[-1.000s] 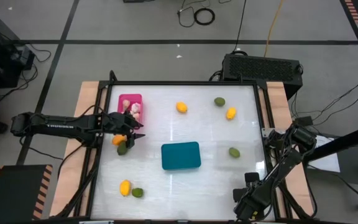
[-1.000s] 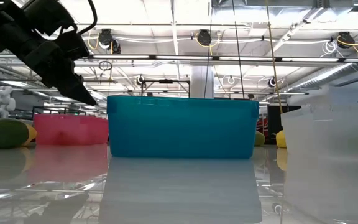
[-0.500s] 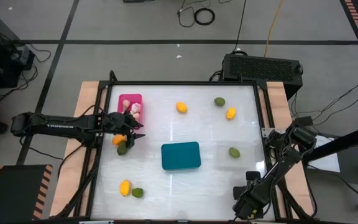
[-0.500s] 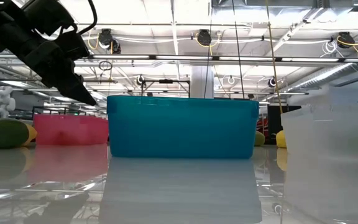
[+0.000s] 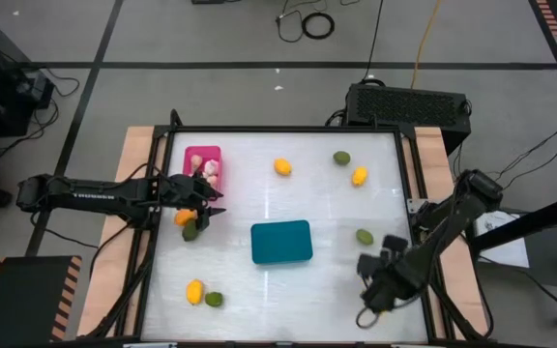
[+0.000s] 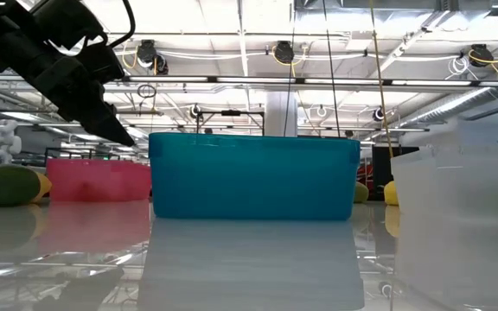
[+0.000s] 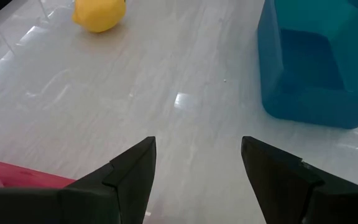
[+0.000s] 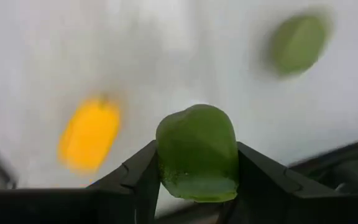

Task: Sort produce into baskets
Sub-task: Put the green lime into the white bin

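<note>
My right gripper point(image 5: 367, 295) is over the table's near right part, shut on a round green fruit point(image 8: 196, 152). My left gripper point(image 7: 197, 180) is open and empty, above the table beside the pink basket point(image 5: 203, 162), which holds pale bulbs. A yellow fruit point(image 5: 184, 217) and a green fruit point(image 5: 190, 231) lie just near of it. The teal basket point(image 5: 281, 242) stands mid-table. The clear basket point(image 6: 461, 207) shows at the right of the low view. More yellow fruits point(image 5: 282, 166) point(image 5: 359, 176) point(image 5: 194, 291) and green fruits point(image 5: 341, 158) point(image 5: 364, 236) point(image 5: 214, 299) lie loose on the table. My right gripper pinches the green fruit between its two fingers, one on each opposite side point(image 8: 163, 155). The fruit fills the gap between them and stands out past the fingers. The table behind it is blurred, so I cannot tell how high it is held.
The table has a dark frame point(image 5: 153, 242) along its edges. A black box point(image 5: 409, 104) stands past the far right corner. Open tabletop lies between the teal basket and the far fruits.
My right gripper has swung from the near right corner toward the table's far edge and a little left. My left arm has kept still.
</note>
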You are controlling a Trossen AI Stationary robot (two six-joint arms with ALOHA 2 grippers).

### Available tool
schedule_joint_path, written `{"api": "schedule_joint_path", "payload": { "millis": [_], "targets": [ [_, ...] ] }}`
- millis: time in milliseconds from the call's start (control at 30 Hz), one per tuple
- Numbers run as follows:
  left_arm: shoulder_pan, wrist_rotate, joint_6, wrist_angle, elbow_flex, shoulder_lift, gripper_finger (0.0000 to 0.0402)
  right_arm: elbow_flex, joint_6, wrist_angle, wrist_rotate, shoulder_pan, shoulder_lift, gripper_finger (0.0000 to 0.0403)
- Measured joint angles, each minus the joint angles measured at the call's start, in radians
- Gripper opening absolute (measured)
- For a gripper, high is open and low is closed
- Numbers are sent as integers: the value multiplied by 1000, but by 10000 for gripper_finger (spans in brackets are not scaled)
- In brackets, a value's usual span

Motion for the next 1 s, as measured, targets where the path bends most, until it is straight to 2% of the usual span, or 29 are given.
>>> {"api": "schedule_joint_path", "payload": {
  "millis": [100,200,433,800,1000],
  "targets": [
    [0,0,2,0,0,0,244,0,-1,-29,102,-67,-10,173],
    [0,0,2,0,0,0,244,0,-10,-52,143,-139,-9,173],
    [0,0,-2,-5,0,0,244,0,-91,-47,146,-280,-9,181],
    [0,0,5,-27,0,0,244,0,-119,-41,144,-407,-8,245],
    [0,0,23,-31,0,0,244,0,-116,-30,155,-509,-8,262]
  ]
}}
